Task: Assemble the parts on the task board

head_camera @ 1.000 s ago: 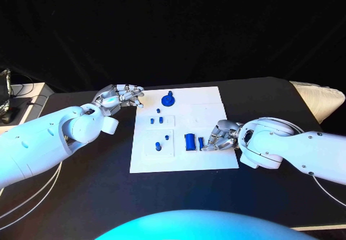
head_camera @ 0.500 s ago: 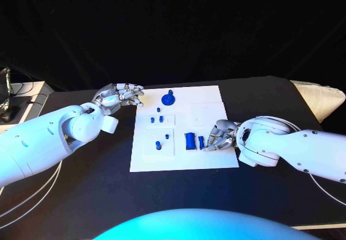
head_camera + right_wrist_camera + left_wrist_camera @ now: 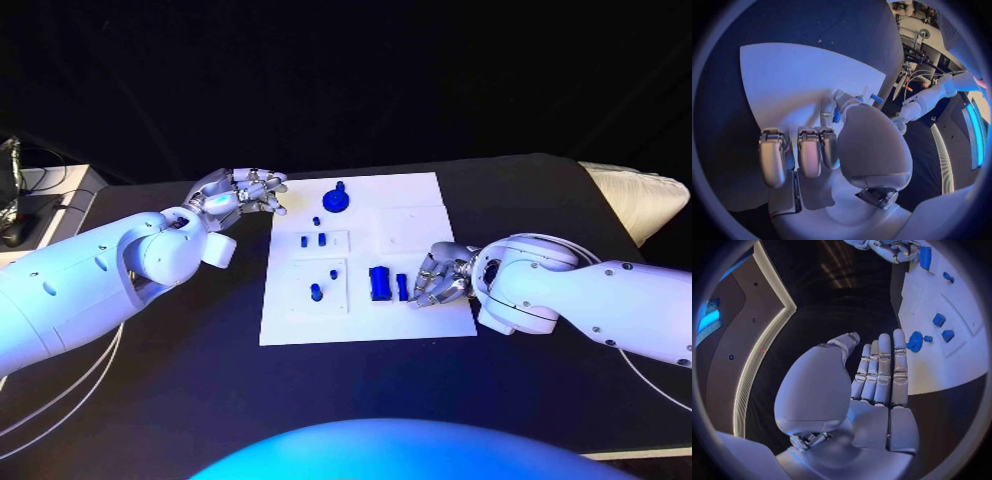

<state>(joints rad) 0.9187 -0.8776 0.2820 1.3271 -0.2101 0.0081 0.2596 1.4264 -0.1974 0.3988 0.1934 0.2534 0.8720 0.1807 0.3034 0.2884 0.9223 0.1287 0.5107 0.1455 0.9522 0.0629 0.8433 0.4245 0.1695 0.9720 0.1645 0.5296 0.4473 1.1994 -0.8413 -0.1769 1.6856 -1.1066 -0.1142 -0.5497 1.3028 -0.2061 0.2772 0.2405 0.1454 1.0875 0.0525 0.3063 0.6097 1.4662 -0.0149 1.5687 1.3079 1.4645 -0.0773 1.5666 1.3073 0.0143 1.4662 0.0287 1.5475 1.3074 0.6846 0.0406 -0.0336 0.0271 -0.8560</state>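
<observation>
Task board (image 3: 418,222) flanked by flat left robot hand (image 3: 242,190), curled right robot hand (image 3: 441,272).

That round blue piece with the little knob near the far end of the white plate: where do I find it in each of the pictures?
Head view: the round blue part lies near the task board's far edge, just beyond the left hand.
Left wrist view: the same part sits right past the left hand's fingertips.
Right wrist view: I cannot make it out.
Shared landmark: the white task board.
</observation>
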